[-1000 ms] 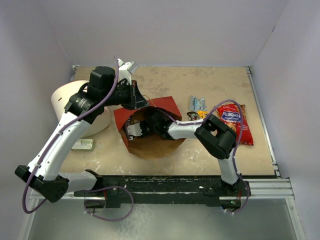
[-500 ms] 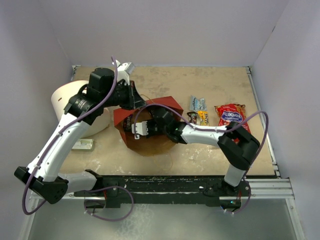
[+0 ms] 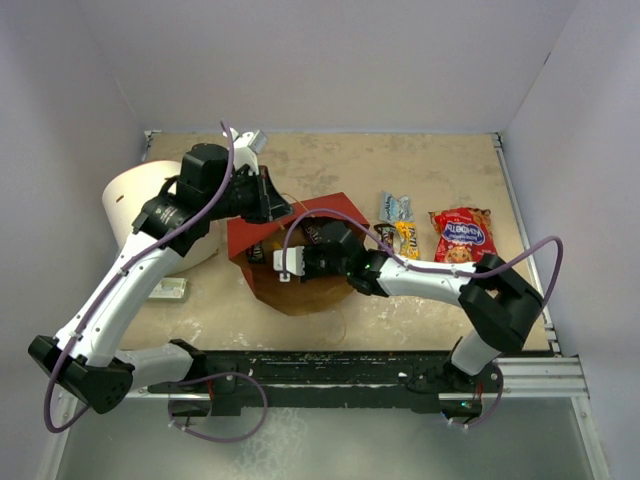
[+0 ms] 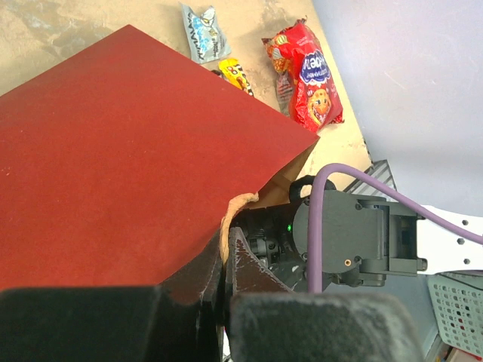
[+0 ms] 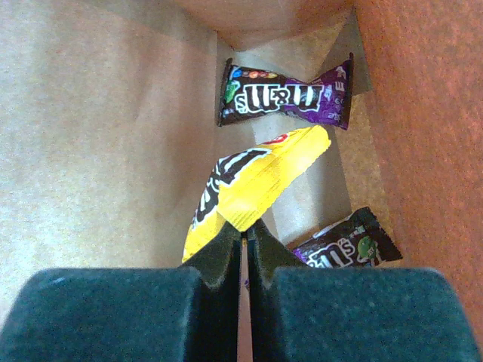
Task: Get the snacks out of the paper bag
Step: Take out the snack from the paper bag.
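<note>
Looking from above, you see the paper bag (image 3: 335, 210) lying on the bench (image 3: 450, 170), red cookie bag (image 3: 462, 235) to its right. Left wrist: left claw (image 4: 225, 249) clamped on the bag's handle. Right wrist: right claw (image 5: 243, 230) clamped on a yellow packet (image 5: 253, 181) inside, purple packs (image 5: 287, 94) beyond.

The paper bag (image 3: 335, 215) lies on its side mid-bench (image 3: 420, 170), with the tub (image 3: 135, 205) to its left and a flat box (image 3: 165, 290) before the tub. Right of it lie small packs (image 3: 397, 210), then the cookie bag (image 3: 462, 235). The left fingers (image 4: 253, 271) pinch its handle. Inside, the middle pack (image 5: 253, 181) sits between the right fingers (image 5: 215, 260), with a far pack (image 5: 283, 96) behind and a side pack (image 5: 347, 245) to its right.
</note>
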Available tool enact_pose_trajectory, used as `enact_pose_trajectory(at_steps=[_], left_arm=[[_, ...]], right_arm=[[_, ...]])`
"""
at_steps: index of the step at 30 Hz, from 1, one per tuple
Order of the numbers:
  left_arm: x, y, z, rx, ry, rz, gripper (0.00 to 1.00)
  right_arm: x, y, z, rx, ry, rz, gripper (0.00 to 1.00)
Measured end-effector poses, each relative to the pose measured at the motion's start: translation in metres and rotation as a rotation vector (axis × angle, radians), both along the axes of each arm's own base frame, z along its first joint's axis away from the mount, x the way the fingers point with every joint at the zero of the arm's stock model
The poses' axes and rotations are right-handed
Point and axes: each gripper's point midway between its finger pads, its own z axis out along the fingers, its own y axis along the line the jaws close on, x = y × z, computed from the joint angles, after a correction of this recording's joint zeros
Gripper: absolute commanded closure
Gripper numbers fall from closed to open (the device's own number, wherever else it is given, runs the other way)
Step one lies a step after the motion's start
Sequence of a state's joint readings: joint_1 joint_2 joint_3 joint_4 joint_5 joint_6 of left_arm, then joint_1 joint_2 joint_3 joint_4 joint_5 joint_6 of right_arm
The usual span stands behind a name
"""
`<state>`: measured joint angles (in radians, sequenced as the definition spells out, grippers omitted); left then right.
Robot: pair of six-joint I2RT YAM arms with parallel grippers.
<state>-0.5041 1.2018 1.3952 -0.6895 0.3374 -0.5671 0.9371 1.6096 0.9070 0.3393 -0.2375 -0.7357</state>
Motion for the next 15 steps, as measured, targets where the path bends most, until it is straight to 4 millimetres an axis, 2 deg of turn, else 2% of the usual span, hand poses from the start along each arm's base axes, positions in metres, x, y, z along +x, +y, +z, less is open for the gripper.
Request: enact_pose_trajectory(at_steps=[6,15], left_arm=[[-0.003,0.005,0.008,-0.006,-0.029,0.014,1.00],[-0.002,0.006,0.008,-0.002,-0.033,0.024,1.00]], right_arm=[[-0.008,-0.003,0.014,0.054,0.027,-0.004,1.00],[-0.028,-0.015,0.033,0.137,0.084,-0.010,1.00]])
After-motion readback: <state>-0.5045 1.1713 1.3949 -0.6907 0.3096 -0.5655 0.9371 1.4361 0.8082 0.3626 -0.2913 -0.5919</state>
